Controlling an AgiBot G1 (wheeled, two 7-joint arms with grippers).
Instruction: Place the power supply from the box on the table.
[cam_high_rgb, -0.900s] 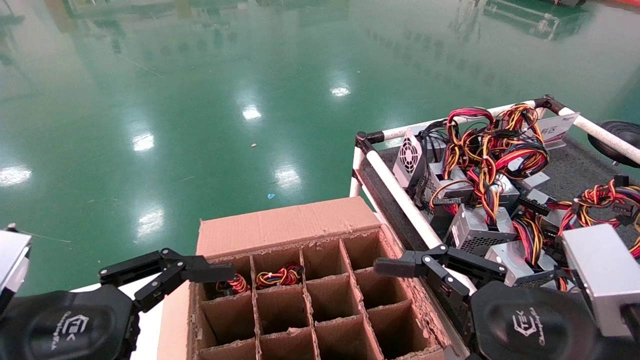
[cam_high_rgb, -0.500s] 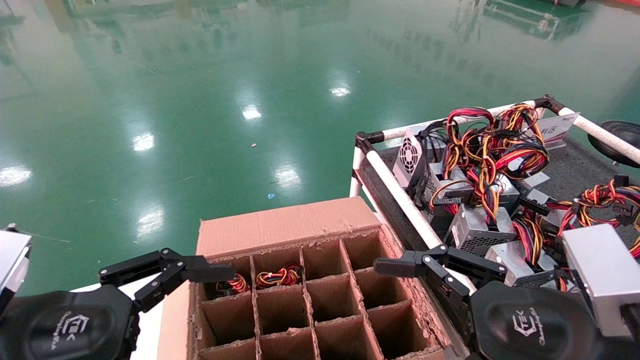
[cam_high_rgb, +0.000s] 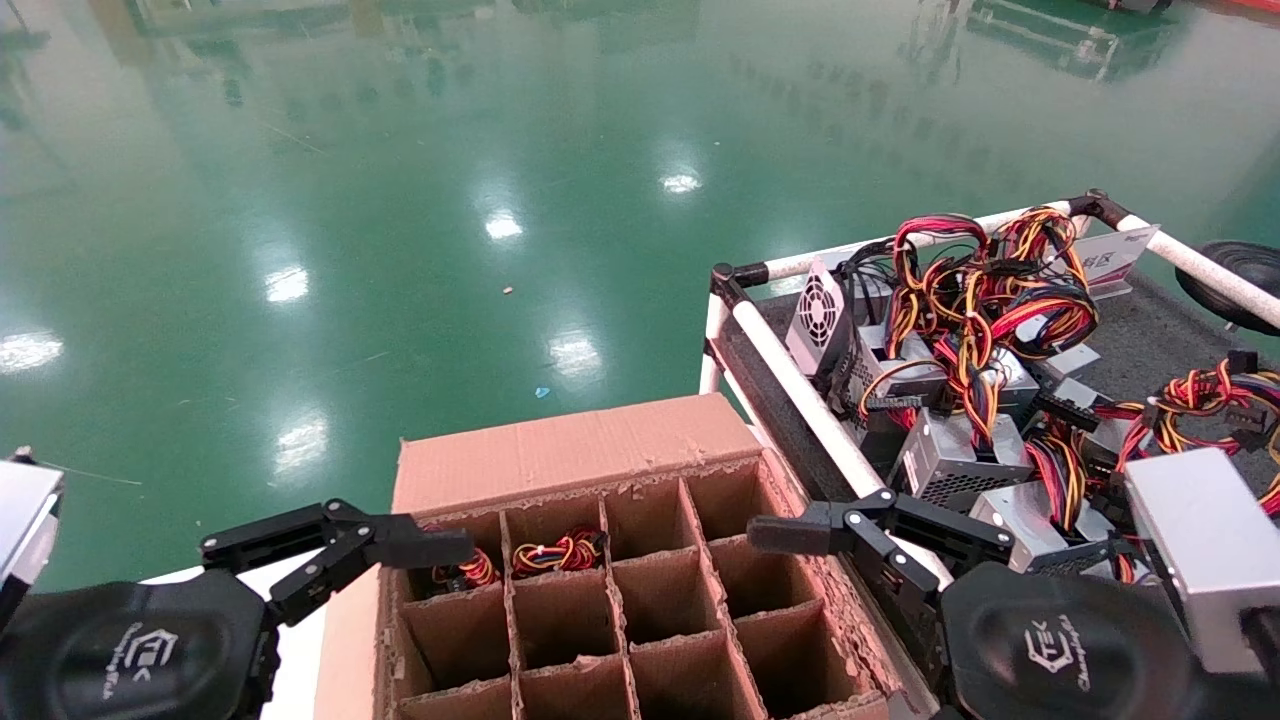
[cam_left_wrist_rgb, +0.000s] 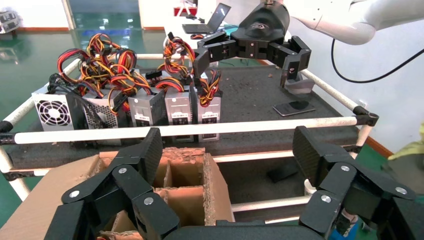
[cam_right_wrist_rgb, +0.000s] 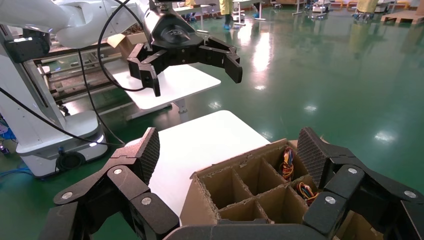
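L pincer (cam_high_rgb: 345, 545) hovered at the box's (cam_high_rgb: 560, 455) far-left corner, fingers spread, holding nothing. R pincer (cam_high_rgb: 850, 535) hung over the box's right wall, next to the bench (cam_high_rgb: 1150, 330) rail, fingers also spread, empty. Two far-row cells held a wire bundle each; the power supply (cam_high_rgb: 555, 550) sat in the 2nd cell from left, only its wires showing, case hidden. Remaining visible cells were bare cardboard. Other units (cam_high_rgb: 960, 450) lay piled on the bench.
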